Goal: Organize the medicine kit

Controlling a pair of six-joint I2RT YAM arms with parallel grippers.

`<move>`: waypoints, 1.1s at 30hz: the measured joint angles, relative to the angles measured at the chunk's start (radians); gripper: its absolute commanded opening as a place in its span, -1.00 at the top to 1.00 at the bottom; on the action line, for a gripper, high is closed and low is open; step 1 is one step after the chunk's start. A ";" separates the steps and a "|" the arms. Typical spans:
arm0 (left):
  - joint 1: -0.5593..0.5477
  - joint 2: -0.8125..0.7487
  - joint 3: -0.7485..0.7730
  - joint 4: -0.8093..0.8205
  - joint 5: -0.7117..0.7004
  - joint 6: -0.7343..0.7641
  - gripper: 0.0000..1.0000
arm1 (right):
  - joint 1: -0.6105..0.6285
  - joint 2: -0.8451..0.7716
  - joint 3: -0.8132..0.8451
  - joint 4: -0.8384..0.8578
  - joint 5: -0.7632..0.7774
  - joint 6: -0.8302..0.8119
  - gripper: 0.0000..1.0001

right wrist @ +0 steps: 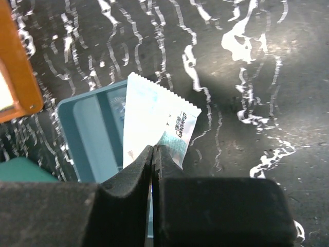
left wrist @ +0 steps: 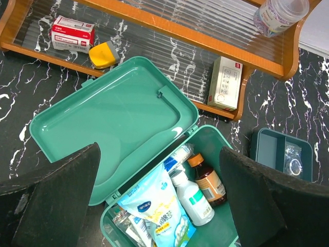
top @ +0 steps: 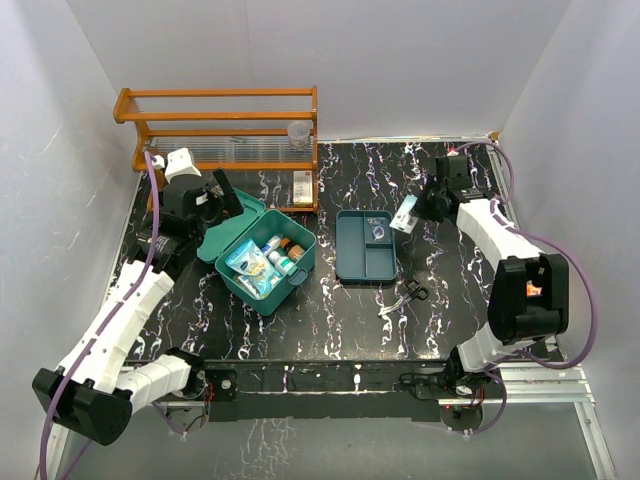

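Observation:
The medicine kit (top: 286,294) is a teal box standing open left of centre, its lid (left wrist: 113,113) folded back toward the rack. Inside lie a blue-and-white pouch (left wrist: 159,206), a white bottle (left wrist: 193,198) and a brown bottle (left wrist: 208,180). My left gripper (left wrist: 159,154) hangs open above the kit and holds nothing; it also shows in the top view (top: 220,196). My right gripper (right wrist: 153,150) is shut on a white sachet (right wrist: 157,116), held above the table beside the flat teal tray (right wrist: 87,134). Seen from above, the sachet (top: 405,215) is at the tray's far right corner.
A wooden rack (top: 225,125) runs along the back left, holding a red-and-white box (left wrist: 72,33), a yellow item (left wrist: 104,55), a white box (left wrist: 224,82) and a clear jar (top: 298,132). The divided tray (top: 352,250) holds a small clear bag. A small dark item (top: 410,292) lies in front of it.

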 measured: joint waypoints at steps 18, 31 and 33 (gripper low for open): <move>0.000 0.031 0.028 0.018 0.044 0.008 -0.97 | 0.164 -0.062 -0.135 0.008 -0.169 -0.190 1.00; 0.000 0.018 0.028 0.021 0.042 0.009 -0.97 | 0.247 0.029 -0.135 -0.034 -0.123 -0.285 1.00; 0.000 0.011 0.028 0.020 0.042 0.008 -0.97 | 0.258 0.043 -0.135 -0.040 -0.104 -0.285 1.00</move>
